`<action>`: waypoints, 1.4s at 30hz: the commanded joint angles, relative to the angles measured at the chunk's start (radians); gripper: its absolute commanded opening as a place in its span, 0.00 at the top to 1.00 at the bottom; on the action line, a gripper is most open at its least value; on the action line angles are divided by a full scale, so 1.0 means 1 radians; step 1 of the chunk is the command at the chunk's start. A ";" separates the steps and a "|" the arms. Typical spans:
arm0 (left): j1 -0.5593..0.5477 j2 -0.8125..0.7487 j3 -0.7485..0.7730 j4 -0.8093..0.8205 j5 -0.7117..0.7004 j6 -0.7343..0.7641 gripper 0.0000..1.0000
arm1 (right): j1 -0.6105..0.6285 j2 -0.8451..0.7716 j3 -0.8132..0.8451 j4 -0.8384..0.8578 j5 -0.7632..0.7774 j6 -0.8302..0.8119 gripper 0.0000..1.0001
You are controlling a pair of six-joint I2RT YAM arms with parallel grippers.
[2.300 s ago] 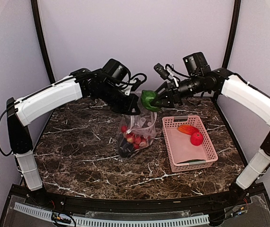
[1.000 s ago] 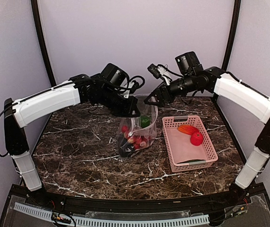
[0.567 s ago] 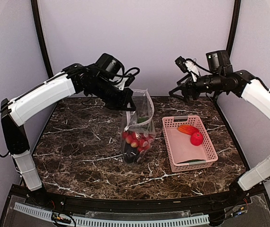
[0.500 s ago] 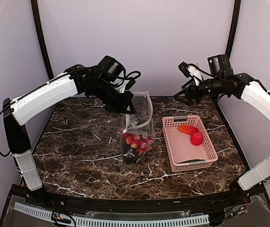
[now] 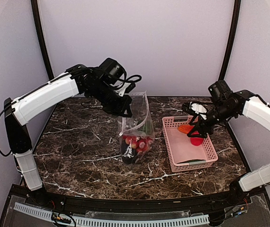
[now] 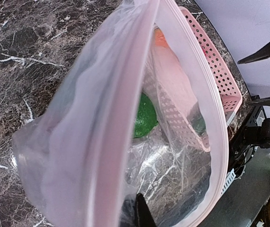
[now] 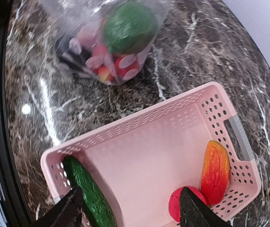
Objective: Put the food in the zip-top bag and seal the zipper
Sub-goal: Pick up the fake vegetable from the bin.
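**Bag held open at centre; right arm moving over the basket.**

At the near end of the pink basket [image 5: 173, 163] lies a dark green cucumber [image 7: 90, 196]. At its far end a red round piece [image 7: 182, 203] touches an orange-red oval [image 7: 215, 170]. The right end effector [image 5: 195, 130] moves well above that pair, jaws spread and empty, with the arm reaching in from the right and the wrist pitched down, probably aligned for a pick. Just left of the basket, the zip-top bag [image 5: 137, 135] appears to rest its base on the worktop [image 5: 78, 161]. It holds red pieces [image 5: 136, 142] with a green piece [image 7: 129, 27] uppermost. The left end effector [image 5: 124, 112] pinches the mouth edge at the zipper [image 6: 125, 109] and suspends it so the unsealed mouth gapes for loading. The left arm arches in, elbow high.
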 commanded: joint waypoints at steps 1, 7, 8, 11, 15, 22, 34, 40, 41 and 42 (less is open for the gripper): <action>0.006 -0.036 -0.003 -0.004 -0.003 0.034 0.99 | 0.003 0.053 -0.064 -0.106 -0.060 -0.163 0.38; 0.007 -0.043 -0.051 0.014 0.004 0.062 0.99 | 0.017 0.100 -0.145 -0.121 -0.045 -0.214 0.47; 0.007 -0.043 -0.058 0.016 0.011 0.064 0.99 | 0.017 0.110 -0.158 -0.113 -0.016 -0.223 0.50; 0.007 -0.046 -0.071 0.022 0.020 0.079 0.99 | 0.017 0.136 -0.227 -0.049 0.071 -0.238 0.53; 0.008 -0.068 -0.110 0.048 0.026 0.080 0.99 | 0.017 0.181 -0.266 -0.014 0.102 -0.230 0.55; 0.010 -0.084 -0.167 0.084 0.054 0.081 0.99 | 0.017 0.225 -0.261 -0.002 0.114 -0.222 0.58; 0.016 -0.097 -0.201 0.119 0.078 0.073 0.99 | 0.024 0.246 -0.271 -0.002 0.152 -0.232 0.37; 0.030 -0.115 -0.234 0.160 0.126 0.037 0.99 | 0.025 0.270 -0.255 0.031 0.194 -0.216 0.39; 0.031 -0.116 -0.236 0.163 0.127 0.036 0.99 | 0.025 0.270 -0.253 0.028 0.191 -0.222 0.39; 0.032 -0.117 -0.237 0.163 0.126 0.034 0.99 | 0.025 0.269 -0.251 0.027 0.192 -0.225 0.39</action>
